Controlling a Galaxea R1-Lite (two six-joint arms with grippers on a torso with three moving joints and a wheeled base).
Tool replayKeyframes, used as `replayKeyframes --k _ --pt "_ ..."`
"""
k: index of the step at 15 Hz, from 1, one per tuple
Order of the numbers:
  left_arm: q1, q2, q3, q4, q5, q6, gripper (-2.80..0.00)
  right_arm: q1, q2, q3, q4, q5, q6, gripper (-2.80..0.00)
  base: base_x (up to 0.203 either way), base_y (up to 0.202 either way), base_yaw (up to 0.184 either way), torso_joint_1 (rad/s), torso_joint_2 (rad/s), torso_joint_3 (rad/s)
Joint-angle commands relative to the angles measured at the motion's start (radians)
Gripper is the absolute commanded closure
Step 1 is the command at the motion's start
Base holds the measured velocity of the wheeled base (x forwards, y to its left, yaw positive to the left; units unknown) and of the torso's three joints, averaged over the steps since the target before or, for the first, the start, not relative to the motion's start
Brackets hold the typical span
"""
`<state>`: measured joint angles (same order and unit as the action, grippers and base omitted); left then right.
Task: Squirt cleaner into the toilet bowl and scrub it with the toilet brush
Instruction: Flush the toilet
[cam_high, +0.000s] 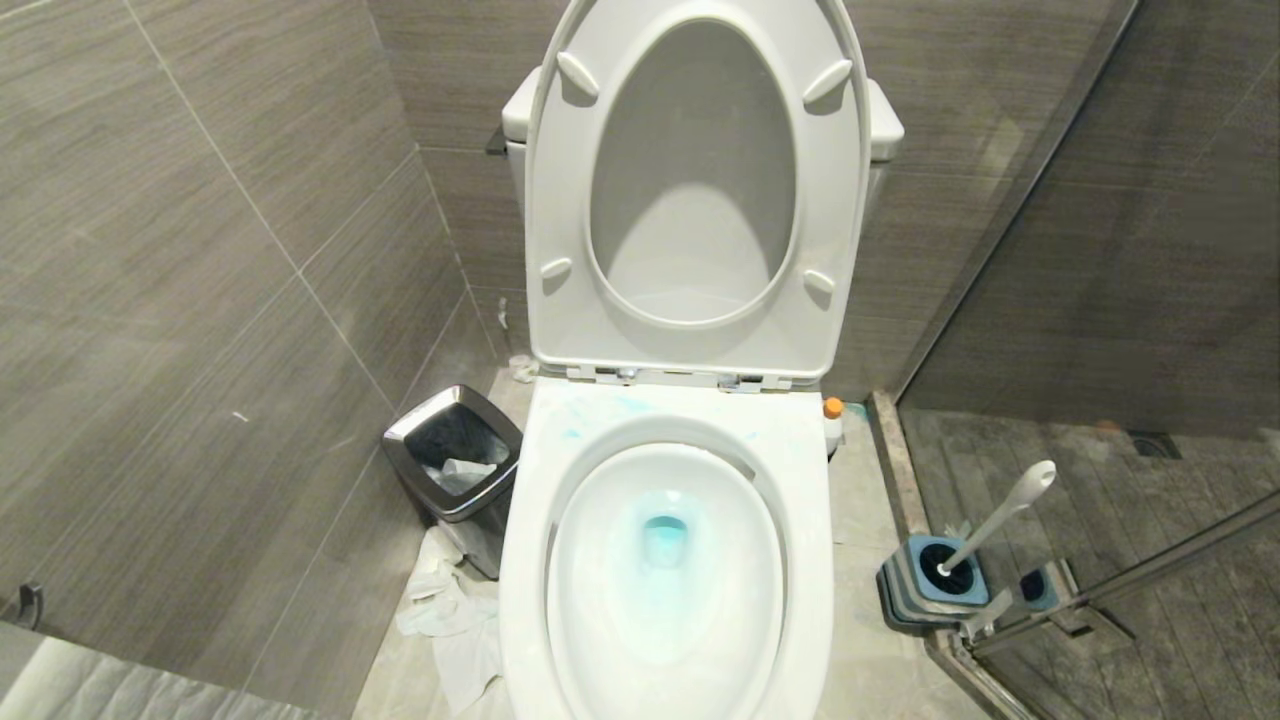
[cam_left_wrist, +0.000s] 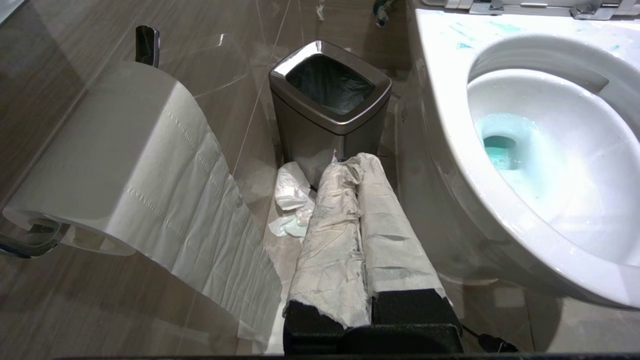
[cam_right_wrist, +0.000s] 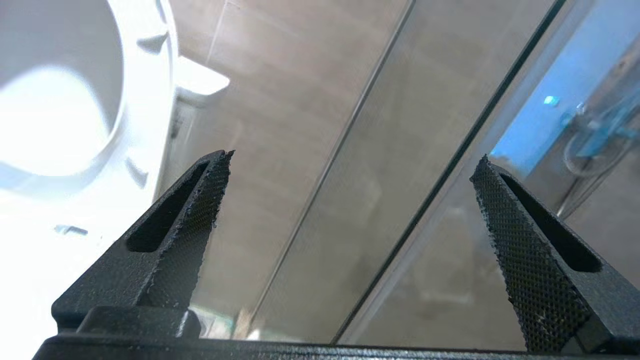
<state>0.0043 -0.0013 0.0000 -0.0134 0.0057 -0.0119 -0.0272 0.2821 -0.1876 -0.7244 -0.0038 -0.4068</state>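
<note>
Toilet brush (cam_high: 985, 530) parked in holder (cam_high: 935, 585), down right of my spread, empty right pincer (cam_right_wrist: 350, 200). Cleaner (cam_high: 663, 540) already in toilet bowl (cam_high: 520, 560). Grab handle high, lift straight. Left pincer (cam_left_wrist: 350, 165) clenched, idle.

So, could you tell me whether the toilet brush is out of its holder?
No, the toilet brush stands in its holder on the floor, right of the toilet bowl.

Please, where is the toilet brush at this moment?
In the head view the toilet brush stands in its blue-and-grey holder on the floor to the right of the toilet bowl, beside the glass partition, handle leaning to the right.
</note>
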Motion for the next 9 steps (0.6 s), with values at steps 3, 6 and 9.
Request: replayKeyframes --k 3,6,9 --pt "0.000 0.001 0.008 0.000 0.000 0.000 0.00 0.007 -0.081 0.152 -0.020 0.001 0.014 -2.80 0.000 0.000 0.000 0.000 0.00 0.000" --pt "0.000 0.001 0.008 0.000 0.000 0.000 0.00 0.019 -0.169 0.198 0.028 0.002 0.073 -2.80 0.000 0.000 0.000 0.000 0.00 0.000" --pt "0.000 0.001 0.008 0.000 0.000 0.000 0.00 0.021 -0.285 0.200 0.196 0.000 0.110 -2.80 0.000 0.000 0.000 0.000 0.00 0.000"
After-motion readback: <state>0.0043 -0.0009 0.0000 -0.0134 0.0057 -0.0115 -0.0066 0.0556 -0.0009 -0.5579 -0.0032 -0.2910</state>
